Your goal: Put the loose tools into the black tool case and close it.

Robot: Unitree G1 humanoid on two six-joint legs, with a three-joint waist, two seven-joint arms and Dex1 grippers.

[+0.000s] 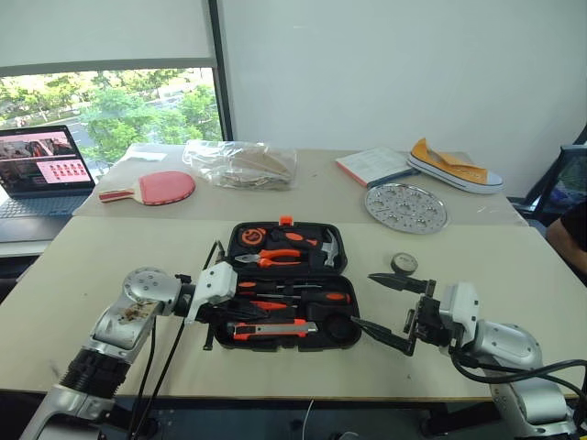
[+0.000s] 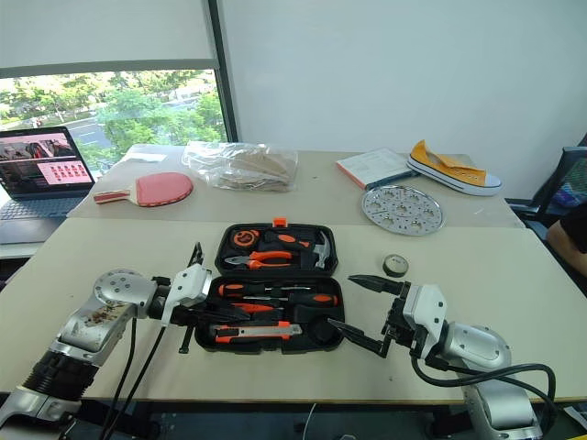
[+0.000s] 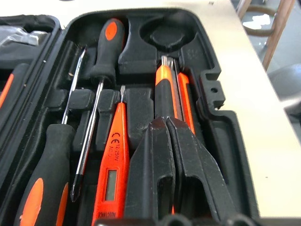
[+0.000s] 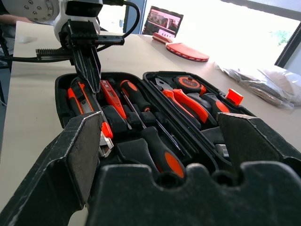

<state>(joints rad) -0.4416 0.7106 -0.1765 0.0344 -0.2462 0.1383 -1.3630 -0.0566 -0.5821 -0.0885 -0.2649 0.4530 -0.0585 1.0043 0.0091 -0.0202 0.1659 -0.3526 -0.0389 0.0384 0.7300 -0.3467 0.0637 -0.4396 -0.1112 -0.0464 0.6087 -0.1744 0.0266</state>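
The small round roll of black tape lies loose on the surface (image 1: 477, 266), a little right of the middle of the picture. It sits just beside the right edge of the black tool case (image 1: 235, 229) but does not touch it. The case lies open and flat in the middle, and the other tools rest in their slots.

The roll of tape is round, so it has no long side for you to line up with.

Your right gripper (image 1: 363, 300) is the near one. Its fingers are spread wide apart and hold nothing. They point toward the left of the picture, at the right end of the case. The roll of tape sits just above the upper finger, so you likely need to pull back and swing up to reach it.

The round slot (image 3: 169, 33) at the lower right corner of the case looks empty, and I think the roll of tape goes there.

Your left gripper (image 3: 165, 123) is farther off, at the left part of the case. Its fingers are pressed together with nothing between them, just over the utility knife (image 1: 273, 330).
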